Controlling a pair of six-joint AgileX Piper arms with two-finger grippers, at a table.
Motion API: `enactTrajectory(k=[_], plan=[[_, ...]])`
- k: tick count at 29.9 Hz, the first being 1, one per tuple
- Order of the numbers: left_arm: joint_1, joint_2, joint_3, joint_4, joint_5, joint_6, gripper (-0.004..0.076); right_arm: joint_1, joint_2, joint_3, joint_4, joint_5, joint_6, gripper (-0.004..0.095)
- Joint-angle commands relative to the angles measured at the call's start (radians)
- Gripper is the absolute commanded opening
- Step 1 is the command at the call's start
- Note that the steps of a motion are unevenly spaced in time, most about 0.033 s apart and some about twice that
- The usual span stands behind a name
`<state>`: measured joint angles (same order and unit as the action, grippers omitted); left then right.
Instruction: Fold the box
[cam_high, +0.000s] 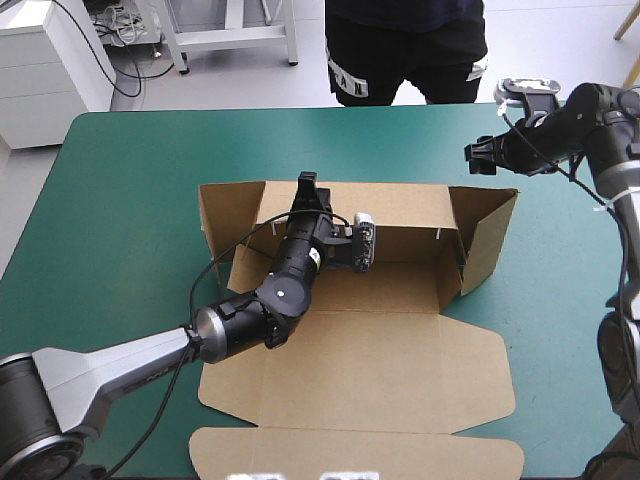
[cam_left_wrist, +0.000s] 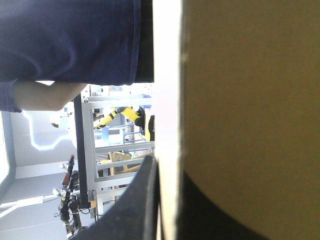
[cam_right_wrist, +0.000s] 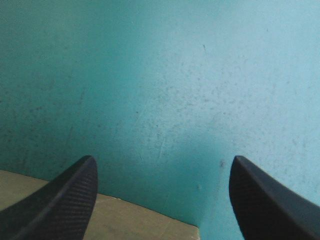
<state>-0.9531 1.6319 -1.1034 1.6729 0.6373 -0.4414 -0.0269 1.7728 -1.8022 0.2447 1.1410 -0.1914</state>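
The brown box (cam_high: 400, 350) lies mid-table with its back wall (cam_high: 400, 210) and right side wall (cam_high: 487, 235) raised and its lid flat toward the front. My left gripper (cam_high: 306, 182) reaches over the tray to the back wall's top edge. In the left wrist view the wall's pale cut edge (cam_left_wrist: 167, 90) runs between the black fingers (cam_left_wrist: 145, 200), so the left gripper (cam_left_wrist: 167, 167) is shut on it. My right gripper (cam_high: 478, 155) hovers open beyond the box's far right corner. The right wrist view shows this gripper (cam_right_wrist: 162, 160) over teal-green cover, with a strip of brown board (cam_right_wrist: 125, 220) under it.
A left flap (cam_high: 228, 215) of the box stands angled outward at the far left corner. The front flap (cam_high: 350, 455) of the lid reaches the table's front edge. The table's far edge (cam_high: 250, 112) runs close behind the right gripper.
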Motion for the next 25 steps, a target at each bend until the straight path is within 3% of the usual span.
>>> enactTrajectory(k=[1, 11, 25], plan=[[-0.006, -0.043, -0.018, 0.024, 0.001, -0.007, -0.0008, -0.008, -0.001, -0.034, -0.004, -0.019, -0.003, 0.0668], [-0.006, -0.043, -0.018, -0.014, 0.017, -0.014, -0.0008, -0.008, -0.015, -0.012, 0.020, 0.029, -0.013, 0.0668], [-0.006, -0.043, -0.018, -0.052, 0.053, -0.014, -0.0008, -0.008, -0.208, 0.304, 0.041, -0.045, -0.122, 0.0668]])
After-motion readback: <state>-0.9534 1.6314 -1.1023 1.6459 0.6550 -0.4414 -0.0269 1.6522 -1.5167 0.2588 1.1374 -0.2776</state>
